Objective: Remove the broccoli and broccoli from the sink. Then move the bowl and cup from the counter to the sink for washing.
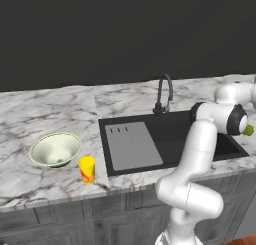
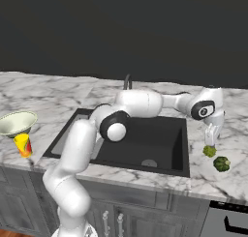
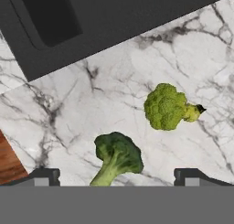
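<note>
Both broccoli florets lie on the white marble counter [image 1: 50, 109] to the right of the black sink [image 2: 145, 139]: a yellowish-green one [image 2: 209, 151] [image 3: 167, 106] and a darker one [image 2: 222, 163] [image 3: 116, 157]. My gripper [image 2: 211, 143] [image 3: 116, 175] hangs just above them, open and holding nothing. One floret [image 1: 248, 130] peeks out behind the arm in the left base view. Left of the sink, the pale bowl [image 1: 55, 149] [image 2: 17, 122] sits on the counter with the yellow cup [image 1: 87, 169] [image 2: 23, 144] upright beside it.
The sink's grey flat panel [image 1: 131, 145] covers its left part, and the dark gooseneck tap [image 1: 163, 94] stands behind the basin. Grey cabinet fronts [image 2: 145, 212] run below the counter edge. A strip of wooden floor [image 3: 9, 161] shows past that edge.
</note>
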